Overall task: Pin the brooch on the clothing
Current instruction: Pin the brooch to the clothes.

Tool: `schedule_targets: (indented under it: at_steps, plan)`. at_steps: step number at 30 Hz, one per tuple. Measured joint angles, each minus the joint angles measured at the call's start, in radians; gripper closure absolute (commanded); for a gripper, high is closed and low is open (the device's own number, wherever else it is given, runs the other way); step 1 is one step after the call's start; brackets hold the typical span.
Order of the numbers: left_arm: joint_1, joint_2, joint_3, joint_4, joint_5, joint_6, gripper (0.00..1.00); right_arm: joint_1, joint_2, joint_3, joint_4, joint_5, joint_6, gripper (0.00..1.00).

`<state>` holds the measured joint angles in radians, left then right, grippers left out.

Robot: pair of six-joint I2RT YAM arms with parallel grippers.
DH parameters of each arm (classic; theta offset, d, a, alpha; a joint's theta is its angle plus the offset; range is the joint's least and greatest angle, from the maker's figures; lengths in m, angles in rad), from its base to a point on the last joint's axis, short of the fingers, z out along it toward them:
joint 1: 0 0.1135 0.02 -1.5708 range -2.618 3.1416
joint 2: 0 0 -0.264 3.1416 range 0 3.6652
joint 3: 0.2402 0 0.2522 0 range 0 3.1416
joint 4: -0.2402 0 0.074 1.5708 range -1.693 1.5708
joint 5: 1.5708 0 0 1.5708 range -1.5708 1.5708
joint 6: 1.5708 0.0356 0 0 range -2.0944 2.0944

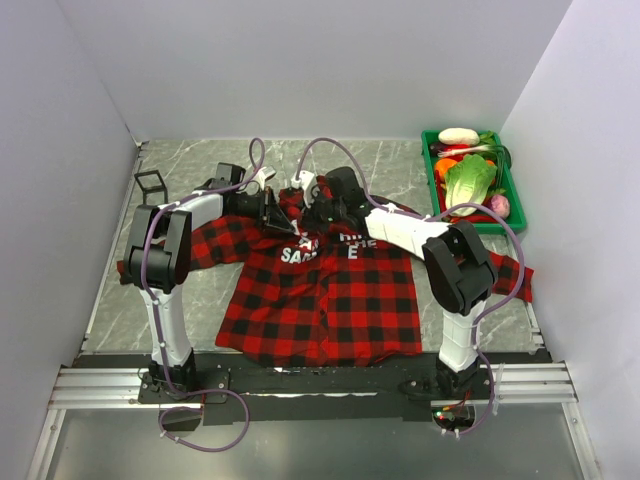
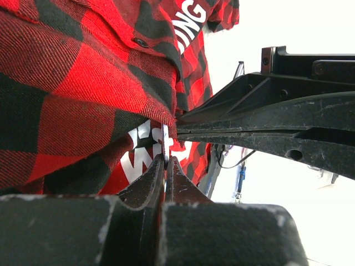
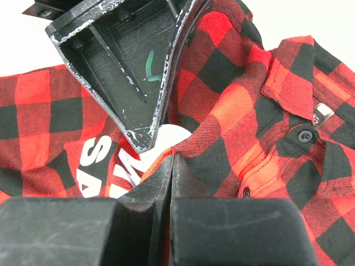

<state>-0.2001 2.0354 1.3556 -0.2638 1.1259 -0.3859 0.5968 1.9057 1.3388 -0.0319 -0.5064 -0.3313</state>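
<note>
— What can go wrong from here?
— My left gripper (image 2: 165,160) is shut tight on a thin pale edge, I think the brooch (image 2: 165,137). If it twists between the tips, the pin will miss the cloth.
— And your right?
— My right gripper (image 3: 173,160) is closed on a fold of the shirt (image 3: 233,111) near the collar (image 3: 285,75), at twelve o'clock of the shirt. Thin cloth may slip out.

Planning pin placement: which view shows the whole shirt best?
Top external: the shirt lies spread out, both sleeves visible; only its collar area is hidden under the left gripper and right gripper. Both wrist views show just close-up plaid folds and bits of white lettering.
</note>
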Motion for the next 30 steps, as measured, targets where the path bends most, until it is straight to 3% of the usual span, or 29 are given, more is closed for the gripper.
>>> schedule_targets:
  at_steps: [30]
  plan:
    - [-0.013, 0.000, 0.020, -0.078, -0.076, 0.064, 0.99, 0.008, 0.096, 0.150, -0.188, -0.019, -0.043, 1.00]
